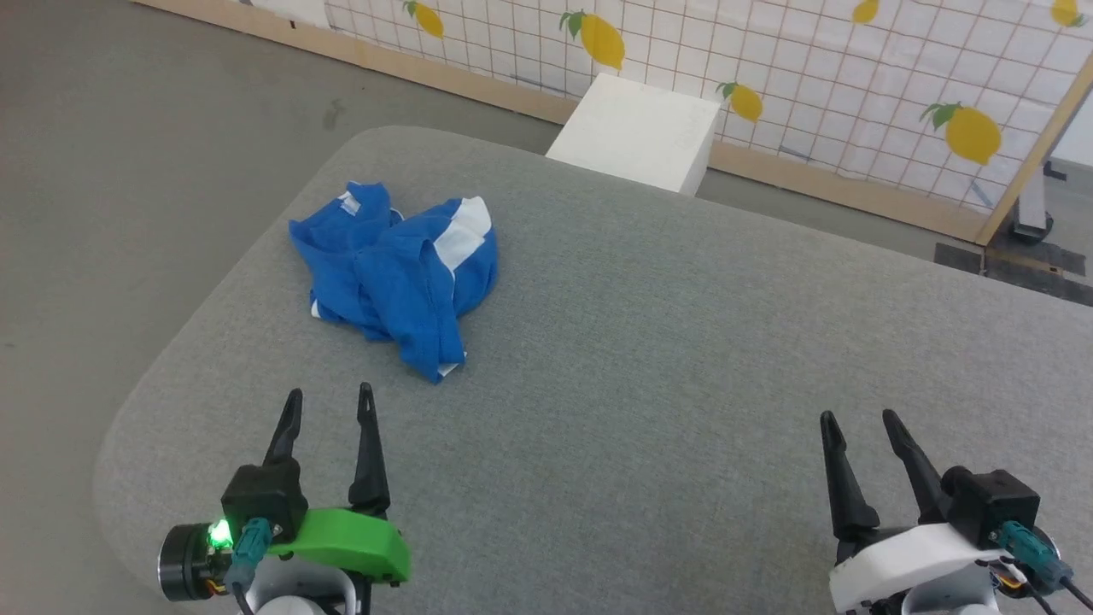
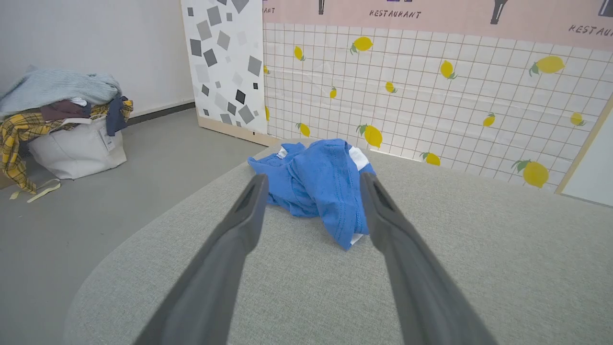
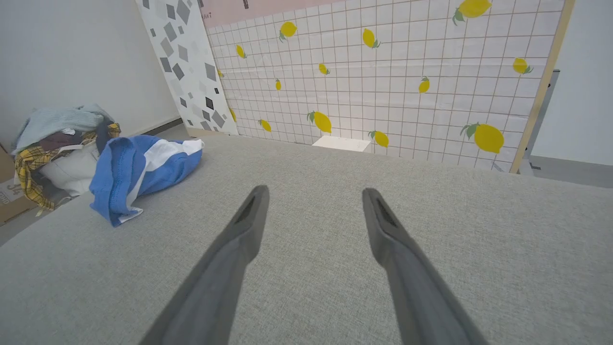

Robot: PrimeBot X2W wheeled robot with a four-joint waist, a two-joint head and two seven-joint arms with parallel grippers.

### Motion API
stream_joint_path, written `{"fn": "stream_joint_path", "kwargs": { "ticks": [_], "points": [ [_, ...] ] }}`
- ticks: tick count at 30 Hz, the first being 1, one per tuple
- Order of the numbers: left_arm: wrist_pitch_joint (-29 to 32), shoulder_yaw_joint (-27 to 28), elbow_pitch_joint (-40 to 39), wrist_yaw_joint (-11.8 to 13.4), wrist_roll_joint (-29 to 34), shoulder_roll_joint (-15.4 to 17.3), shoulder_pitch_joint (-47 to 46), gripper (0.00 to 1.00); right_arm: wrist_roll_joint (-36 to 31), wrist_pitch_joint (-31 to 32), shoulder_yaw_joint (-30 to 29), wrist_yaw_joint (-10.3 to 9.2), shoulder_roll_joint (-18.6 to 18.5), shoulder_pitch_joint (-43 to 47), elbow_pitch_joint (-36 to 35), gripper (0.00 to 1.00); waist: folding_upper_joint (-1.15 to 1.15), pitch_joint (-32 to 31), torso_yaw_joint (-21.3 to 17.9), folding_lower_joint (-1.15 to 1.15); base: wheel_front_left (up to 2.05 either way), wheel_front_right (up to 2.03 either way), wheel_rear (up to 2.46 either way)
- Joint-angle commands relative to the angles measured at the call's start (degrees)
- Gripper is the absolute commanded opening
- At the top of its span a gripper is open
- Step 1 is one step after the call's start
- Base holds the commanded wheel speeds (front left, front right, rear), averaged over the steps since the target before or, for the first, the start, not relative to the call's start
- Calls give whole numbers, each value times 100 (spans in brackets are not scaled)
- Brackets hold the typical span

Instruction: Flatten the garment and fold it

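Plainly, the crumpled bright blue fabric shorts with white stripes lie just ahead of the left gripper, close to the left edge of the grey cushioned table. The right gripper is well apart. Both grippers' fingers stand spread, holding nothing. Bare table stretches rightward, giving room for spreading.

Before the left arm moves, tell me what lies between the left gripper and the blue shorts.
Only bare grey surface. The head view shows it between the open left gripper and the garment; the left wrist view agrees.
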Motion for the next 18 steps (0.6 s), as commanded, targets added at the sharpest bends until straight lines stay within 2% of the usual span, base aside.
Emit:
{"fn": "stream_joint_path", "kwargs": {
  "ticks": [1,18],
  "points": [
    [-61,-8,15,30,-81,-22,86,100,54,-57,-14,-8,2,92,41,100,0,-6,48,0,0,0,0],
    [-261,-81,91,116,-200,-26,98,100,195,-230,-50,-10,3,116,213,100,0,28,260,0,0,0,0]
  ]
}}
